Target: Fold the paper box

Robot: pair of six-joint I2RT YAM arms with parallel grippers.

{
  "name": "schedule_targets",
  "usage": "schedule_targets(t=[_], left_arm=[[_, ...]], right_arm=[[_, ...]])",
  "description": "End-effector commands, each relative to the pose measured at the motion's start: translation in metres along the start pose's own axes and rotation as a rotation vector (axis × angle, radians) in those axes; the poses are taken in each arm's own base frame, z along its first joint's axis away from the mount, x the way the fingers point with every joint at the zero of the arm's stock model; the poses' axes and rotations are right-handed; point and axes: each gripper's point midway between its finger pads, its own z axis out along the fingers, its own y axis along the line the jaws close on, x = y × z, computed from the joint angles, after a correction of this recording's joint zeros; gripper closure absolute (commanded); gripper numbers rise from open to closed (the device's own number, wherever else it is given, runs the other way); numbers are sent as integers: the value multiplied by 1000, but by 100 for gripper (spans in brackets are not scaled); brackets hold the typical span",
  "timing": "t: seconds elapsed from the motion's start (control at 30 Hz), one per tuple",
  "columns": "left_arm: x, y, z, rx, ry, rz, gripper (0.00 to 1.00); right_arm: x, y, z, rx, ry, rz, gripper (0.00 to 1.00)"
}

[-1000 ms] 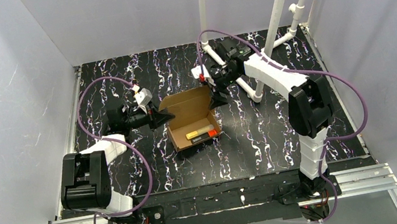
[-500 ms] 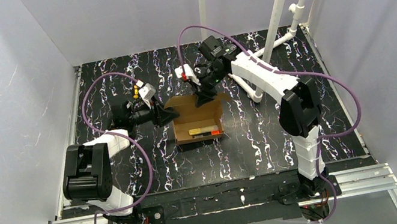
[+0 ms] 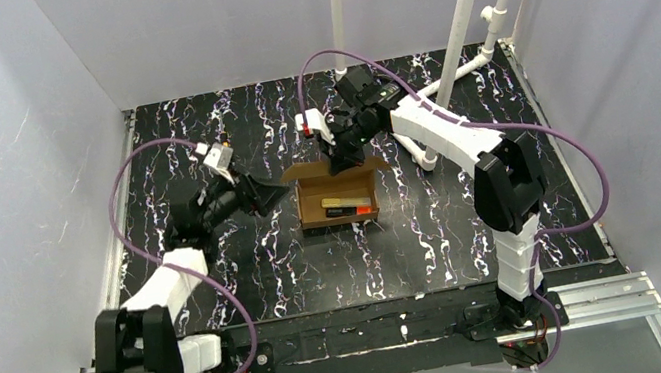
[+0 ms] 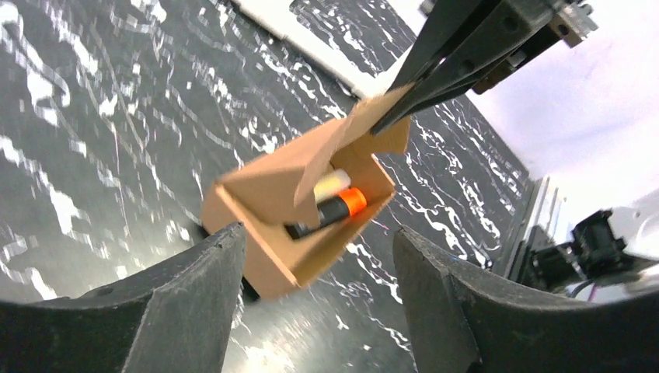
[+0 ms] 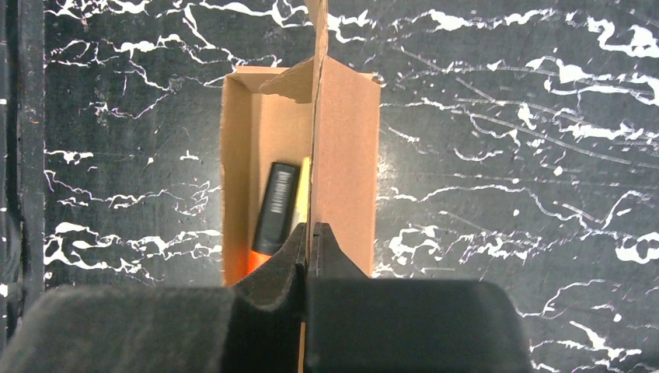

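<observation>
At the middle of the black, white-veined table (image 3: pixel 435 230), we found the paper box (image 3: pixel 313 197) standing with its top open, its brown cardboard walls up and its lid flap (image 5: pixel 346 155) raised along the far side. Two things lay side by side on the floor of the box. One was a black marker (image 5: pixel 273 203) with an orange end. The other was a slim yellow item (image 5: pixel 303 180), partly hidden behind the flap in the right wrist view, and we could not tell what it was. A small side tab (image 5: pixel 291 78) stood folded inward at one end of the box.

The right gripper (image 5: pixel 309 235) hung over the far side of the box, its fingers pressed together on the thin edge of the raised flap with the cardboard pinched between them. The left gripper (image 3: pixel 279 192) sat just left of the box, well above the table, with its jaws spread wide. In its wrist view the box showed between the two fingers but apart from both, and we saw no contact.
</observation>
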Motion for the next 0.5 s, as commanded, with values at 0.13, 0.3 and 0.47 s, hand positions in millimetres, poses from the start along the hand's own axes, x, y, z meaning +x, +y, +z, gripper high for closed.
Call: schedule_targets(t=[0.13,0.3,0.47], left_arm=[[44,14,-40,-276,-127,-421,30],[60,19,-47,-333,-144,-573,30],[76,20,-42,-340,-86,-707,30]], right_arm=[[-10,-7,-12,203,23,-19,99],[-7,-4,-8,278,54,-32,88],[2,16,4,239,74,-30,71]])
